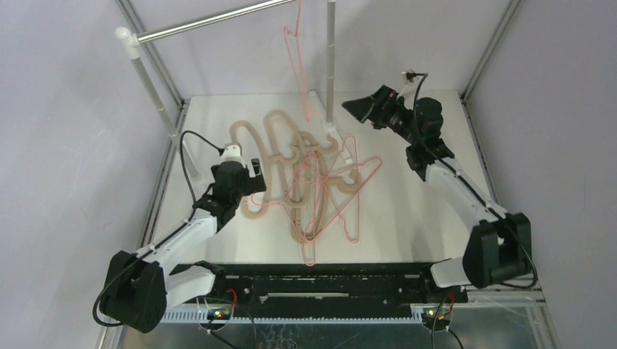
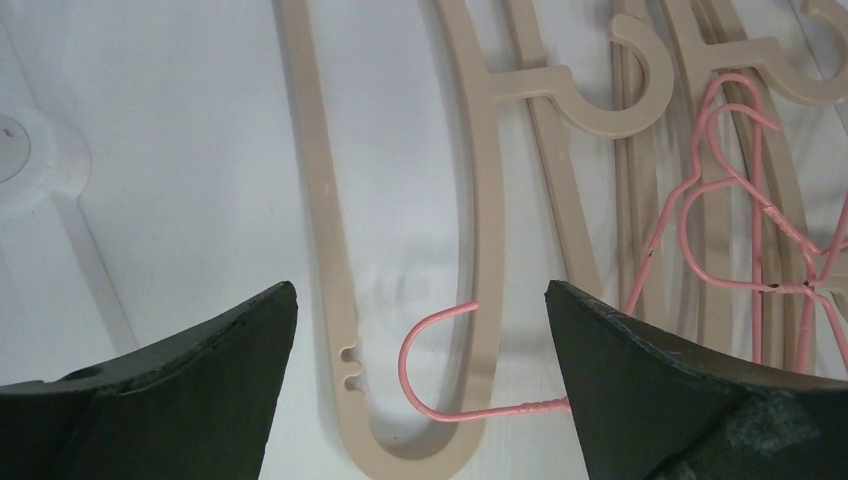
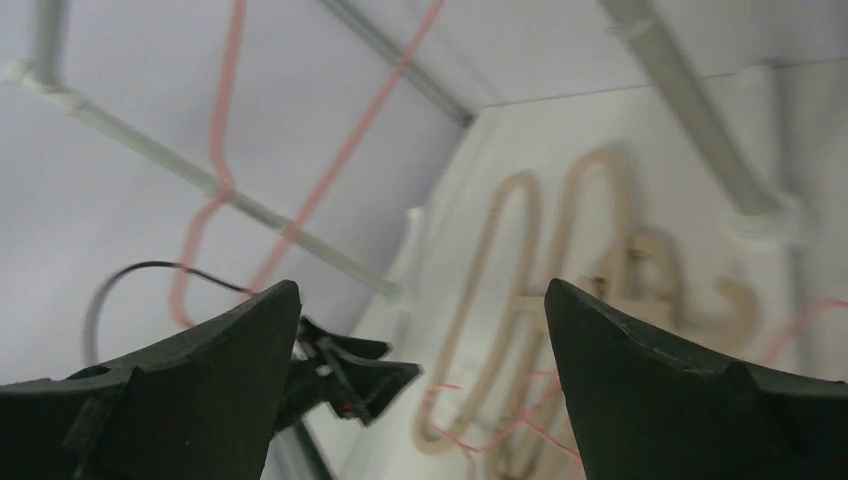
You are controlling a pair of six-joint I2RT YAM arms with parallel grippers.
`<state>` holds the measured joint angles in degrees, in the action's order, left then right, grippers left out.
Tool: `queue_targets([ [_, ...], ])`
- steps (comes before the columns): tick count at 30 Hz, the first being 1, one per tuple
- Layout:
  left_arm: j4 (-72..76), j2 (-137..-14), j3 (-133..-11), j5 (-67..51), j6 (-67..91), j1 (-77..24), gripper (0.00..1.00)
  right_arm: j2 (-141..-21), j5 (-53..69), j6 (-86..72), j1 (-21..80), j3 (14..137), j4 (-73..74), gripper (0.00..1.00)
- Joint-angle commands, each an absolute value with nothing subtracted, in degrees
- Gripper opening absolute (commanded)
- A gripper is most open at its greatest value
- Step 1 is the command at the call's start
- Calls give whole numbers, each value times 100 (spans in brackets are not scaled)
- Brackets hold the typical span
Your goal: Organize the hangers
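Several beige hangers (image 1: 291, 156) lie tangled mid-table with thin pink wire hangers (image 1: 342, 196) across them. One pink wire hanger (image 1: 295, 43) hangs from the silver rail (image 1: 211, 20). My left gripper (image 1: 251, 195) is open and low over the pile's left edge. In the left wrist view its jaws (image 2: 420, 300) straddle the rounded end of a beige hanger (image 2: 330, 250) and a pink wire hook (image 2: 425, 375), holding nothing. My right gripper (image 1: 358, 113) is open, empty and raised at the back right. The right wrist view (image 3: 420, 300) looks at the beige hangers (image 3: 520, 260) and the hanging pink one (image 3: 215, 150).
The rail's white post (image 1: 153, 87) stands at the back left, and a second post (image 1: 331, 65) stands in a white base just behind the pile. The post base shows in the left wrist view (image 2: 20, 150). Frame walls enclose the table on both sides.
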<state>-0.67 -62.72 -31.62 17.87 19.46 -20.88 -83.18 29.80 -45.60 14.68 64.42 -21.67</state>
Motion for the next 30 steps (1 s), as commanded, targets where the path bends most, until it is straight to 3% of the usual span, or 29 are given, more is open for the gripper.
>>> queue_targets([
  [1, 268, -6344, -3055, 1884, 1868, -2105, 99, -7384, 1788, -3301, 1643, 6101, -995, 100],
  [4, 299, -6399, -3055, 1889, 1867, -2109, 99, -7073, 604, -2396, 2354, 6100, 362, 99],
  [7, 282, -6444, -3076, 1898, 1871, -2105, 100, -7076, -1009, -2052, 3378, 6052, 1519, 92],
  [13, 282, -6408, -3050, 1892, 1928, -2104, 99, -7629, -2968, -2400, 5429, 5669, 2417, 78],
  [17, 281, -6378, -3043, 1808, 1956, -2102, 100, -8141, -3105, -2912, 5731, 5389, 2499, 70],
  [23, 303, -6281, -2992, 1776, 1984, -2108, 99, -8693, -3337, -3054, 5724, 5335, 2486, 65],
  [28, 299, -6258, -2984, 1800, 1976, -2105, 99, -9064, -2987, -2961, 5596, 5333, 2402, 53],
  [30, 294, -6270, -2989, 1802, 1969, -2102, 100, -9175, -2895, -2964, 5619, 5271, 2350, 52],
])
